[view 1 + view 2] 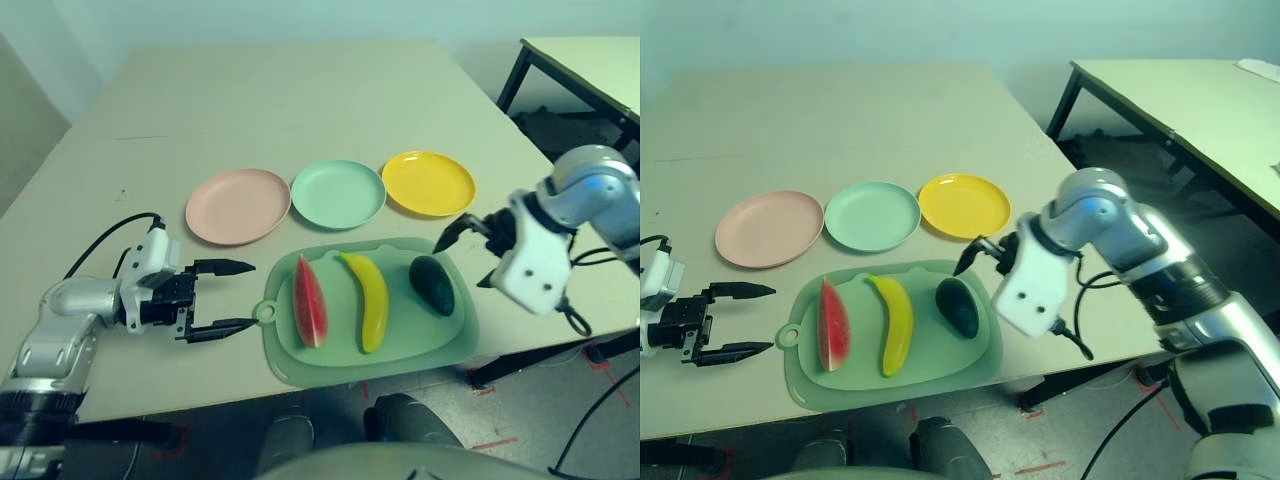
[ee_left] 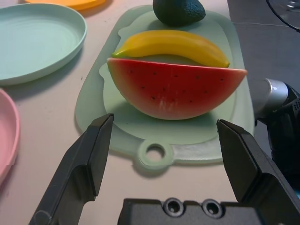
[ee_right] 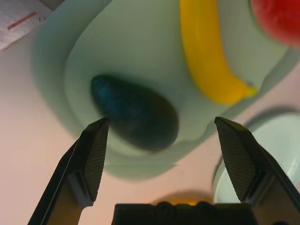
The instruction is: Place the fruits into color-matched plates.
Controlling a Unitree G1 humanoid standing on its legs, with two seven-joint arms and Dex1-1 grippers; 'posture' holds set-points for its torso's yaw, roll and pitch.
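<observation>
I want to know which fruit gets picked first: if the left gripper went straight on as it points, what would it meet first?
Probably the watermelon wedge, after crossing the cutting mat's handle end.

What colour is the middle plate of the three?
Mint green; the middle plate shows best in the left eye view.
</observation>
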